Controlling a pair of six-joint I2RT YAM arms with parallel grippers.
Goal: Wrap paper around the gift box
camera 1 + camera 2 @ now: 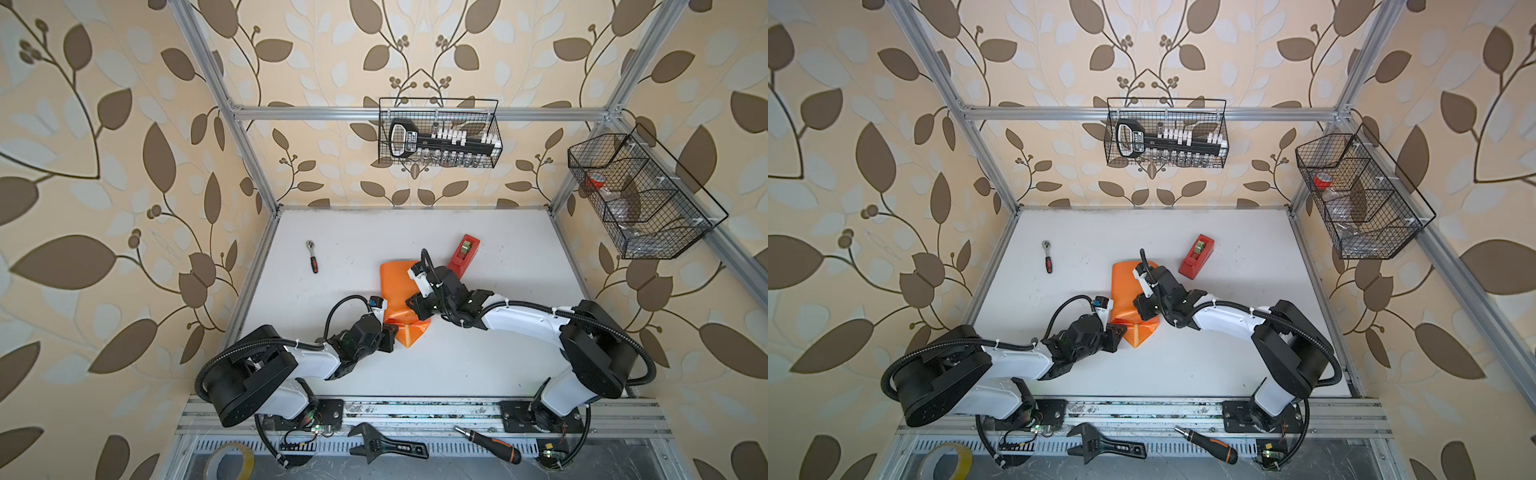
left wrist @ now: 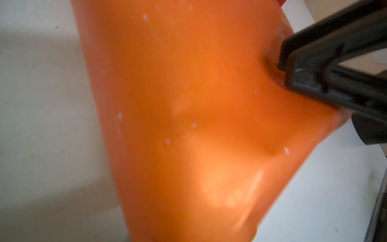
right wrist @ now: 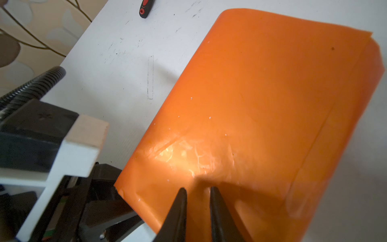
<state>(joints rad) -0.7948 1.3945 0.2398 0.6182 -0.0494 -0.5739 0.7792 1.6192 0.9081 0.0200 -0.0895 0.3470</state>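
Note:
The paper [image 1: 397, 286] [image 1: 1125, 282] lies mid-table, glossy orange side out, folded over into a long bundle with a triangular flap [image 1: 413, 332] at its near end. The gift box is hidden. My right gripper [image 1: 417, 309] [image 3: 196, 189] presses down on the bundle's right side. Its fingers stand a narrow gap apart with bare paper [image 3: 272, 94] showing between them. My left gripper [image 1: 392, 332] [image 1: 1121, 332] sits against the bundle's near left edge. In the left wrist view the paper [image 2: 188, 104] fills the frame and hides that gripper's jaws; the right gripper's fingers [image 2: 303, 79] dent the sheet.
A red tape dispenser [image 1: 464, 255] [image 1: 1196, 256] stands just behind the right wrist. A small ratchet [image 1: 312, 256] lies at the back left. An adjustable wrench [image 1: 386, 446], a screwdriver [image 1: 488, 444] and a tape roll [image 1: 230, 461] rest on the front rail. Wire baskets [image 1: 440, 133] hang on the frame.

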